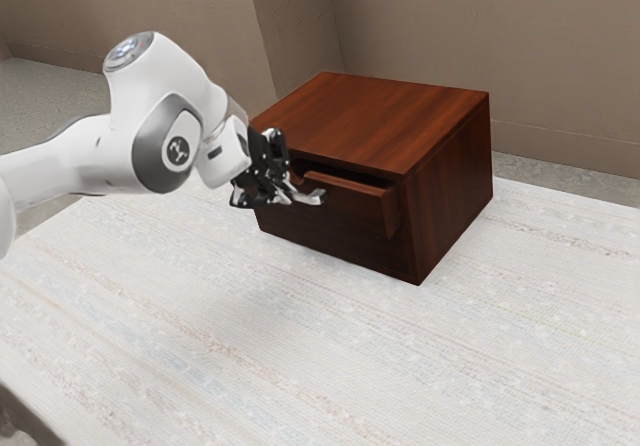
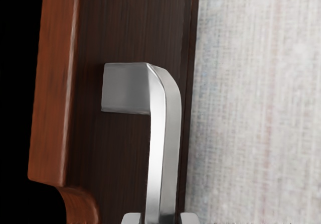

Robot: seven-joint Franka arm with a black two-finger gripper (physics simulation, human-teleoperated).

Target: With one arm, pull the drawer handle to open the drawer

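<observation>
the white arm comes in from the exterior view's left and reaches across the bench to a dark red-brown wooden cabinet, which stands on the far part of the bench, toward the exterior view's right. the black hand is at the cabinet's front face, on the side nearest the arm. it is closed on the silver drawer handle, with one finger on each side of the bar.

the drawer is partly open. its front panel stands a little way out from the cabinet body, and a dark gap shows between the top of the panel and the cabinet's top board. the panel sits straight, not tilted, and its lower edge is well above the bench.

from the wrist, the drawer handle is a flat metal bar that bends at one end into a short leg fixed to the drawer's front panel. two pale fingertips show at either side of the bar, close against it. beyond the panel's lighter top edge there is black shadow. on the other side of the handle lies the pale, woven-looking bench.

behind the cabinet is a plain beige wall.
</observation>
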